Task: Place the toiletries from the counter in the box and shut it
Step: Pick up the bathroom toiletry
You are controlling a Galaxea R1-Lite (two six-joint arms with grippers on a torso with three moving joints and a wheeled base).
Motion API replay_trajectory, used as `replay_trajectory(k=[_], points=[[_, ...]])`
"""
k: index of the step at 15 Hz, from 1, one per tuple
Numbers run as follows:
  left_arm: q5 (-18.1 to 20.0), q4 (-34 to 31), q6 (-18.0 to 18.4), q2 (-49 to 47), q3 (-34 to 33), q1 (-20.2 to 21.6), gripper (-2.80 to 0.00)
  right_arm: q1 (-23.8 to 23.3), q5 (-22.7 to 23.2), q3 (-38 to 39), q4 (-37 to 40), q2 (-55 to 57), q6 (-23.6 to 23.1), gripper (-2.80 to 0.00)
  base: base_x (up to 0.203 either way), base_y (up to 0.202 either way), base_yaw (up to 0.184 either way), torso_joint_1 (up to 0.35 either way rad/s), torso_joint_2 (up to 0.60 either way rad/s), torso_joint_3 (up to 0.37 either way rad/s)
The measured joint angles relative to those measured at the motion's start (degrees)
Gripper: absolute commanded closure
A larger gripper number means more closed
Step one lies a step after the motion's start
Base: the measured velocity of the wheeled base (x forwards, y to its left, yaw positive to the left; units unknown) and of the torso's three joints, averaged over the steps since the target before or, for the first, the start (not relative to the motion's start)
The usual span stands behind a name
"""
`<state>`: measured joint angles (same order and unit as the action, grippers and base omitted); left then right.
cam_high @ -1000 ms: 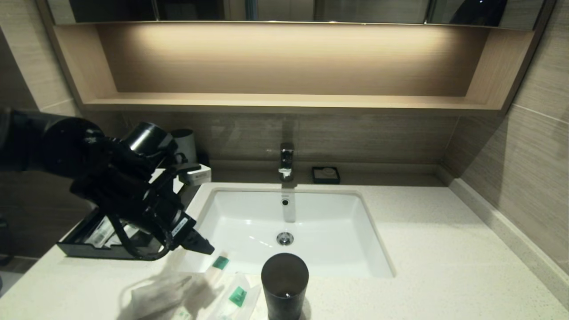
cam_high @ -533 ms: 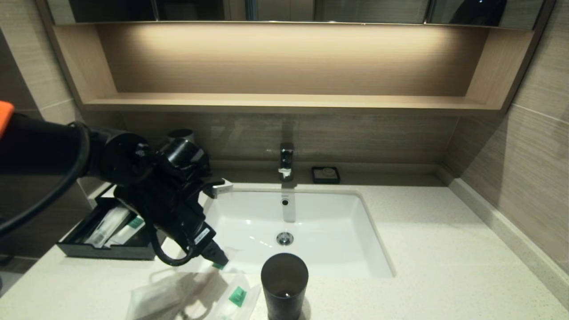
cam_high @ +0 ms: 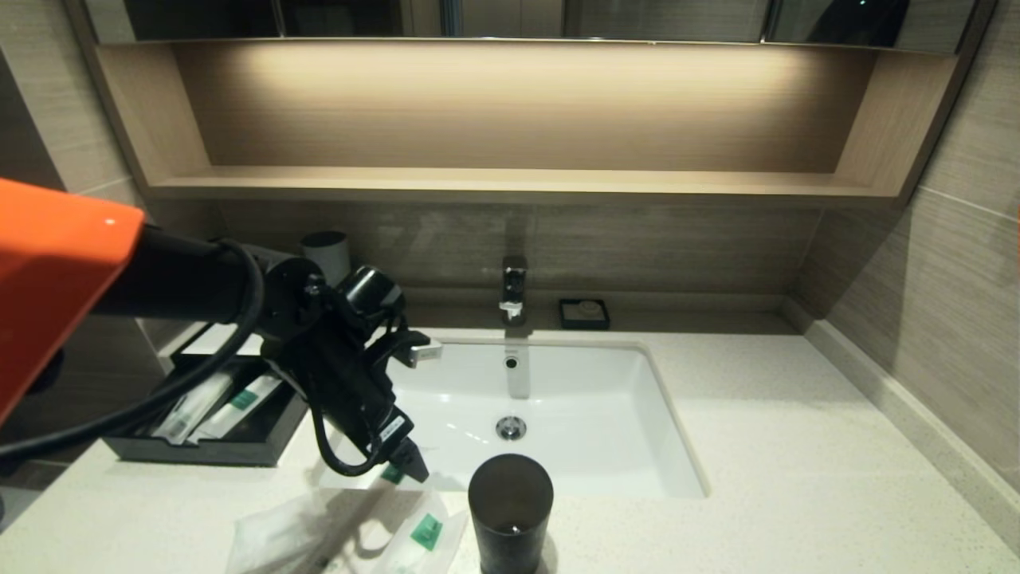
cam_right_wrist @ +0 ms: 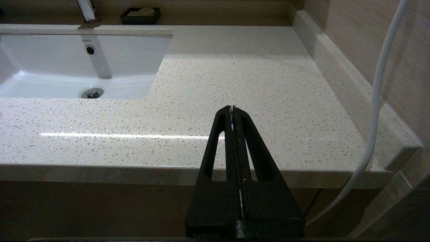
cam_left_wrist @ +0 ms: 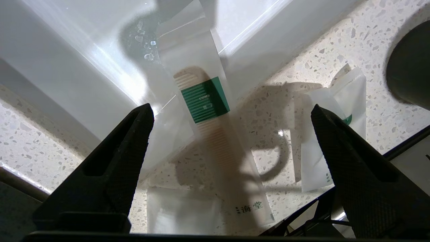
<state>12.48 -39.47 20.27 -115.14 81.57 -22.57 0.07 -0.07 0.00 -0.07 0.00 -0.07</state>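
Left gripper (cam_high: pixel 408 466) wide open above the packets at the basin's front-left corner; right gripper (cam_right_wrist: pixel 232 111) closed and idle.

At far left the box (cam_high: pixel 199 450) sits on the counter (cam_high: pixel 797 446) with its tray pulled out, two packets (cam_high: pixel 219 402) lying in it. Just right of it the left gripper points down, its fingers (cam_left_wrist: pixel 132 134) spread wide and holding nothing, straddling a long comb packet (cam_left_wrist: pixel 208 114) with a green label whose upper end overhangs the basin (cam_high: pixel 558 399) rim. Near that packet, on the counter's front edge, lie a squarish packet (cam_high: pixel 271 538) and another green-labelled packet (cam_high: pixel 426 530); whether they overlap it I cannot tell. A dark cup (cam_high: pixel 510 510) stands just right of these, before the basin. The right gripper hangs off the counter's front edge on the right, fingers pressed together, empty.
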Motion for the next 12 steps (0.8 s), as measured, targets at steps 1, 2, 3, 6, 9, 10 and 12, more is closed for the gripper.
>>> replay_trajectory(k=[1,2,3,6,9,10,12], points=[[-0.2,0.0,-0.2,-0.6,0.5,-0.1,-2.80,0.0,0.0,0.0,0.0,0.0,0.0,0.00,0.000,0.000,0.000,0.000,0.00,0.000],[-0.8,-0.2,-0.2,-1.3,0.9,-0.1,-2.80,0.0,0.0,0.0,0.0,0.0,0.0,0.00,0.000,0.000,0.000,0.000,0.00,0.000],[-1.3,-0.2,-0.3,-1.8,1.4,-0.1,-2.80,0.0,0.0,0.0,0.0,0.0,0.0,0.00,0.000,0.000,0.000,0.000,0.00,0.000],[-1.5,-0.4,-1.6,-3.3,2.8,-0.1,-2.80,0.0,0.0,0.0,0.0,0.0,0.0,0.00,0.000,0.000,0.000,0.000,0.00,0.000],[-1.5,-3.2,-2.1,-4.9,4.9,-0.1,-2.80,0.0,0.0,0.0,0.0,0.0,0.0,0.00,0.000,0.000,0.000,0.000,0.00,0.000],[-1.5,-4.5,-2.4,-5.4,5.7,-0.1,-2.80,0.0,0.0,0.0,0.0,0.0,0.0,0.00,0.000,0.000,0.000,0.000,0.00,0.000],[-1.5,-6.4,-2.5,-6.3,7.1,-0.1,-2.80,0.0,0.0,0.0,0.0,0.0,0.0,0.00,0.000,0.000,0.000,0.000,0.00,0.000]])
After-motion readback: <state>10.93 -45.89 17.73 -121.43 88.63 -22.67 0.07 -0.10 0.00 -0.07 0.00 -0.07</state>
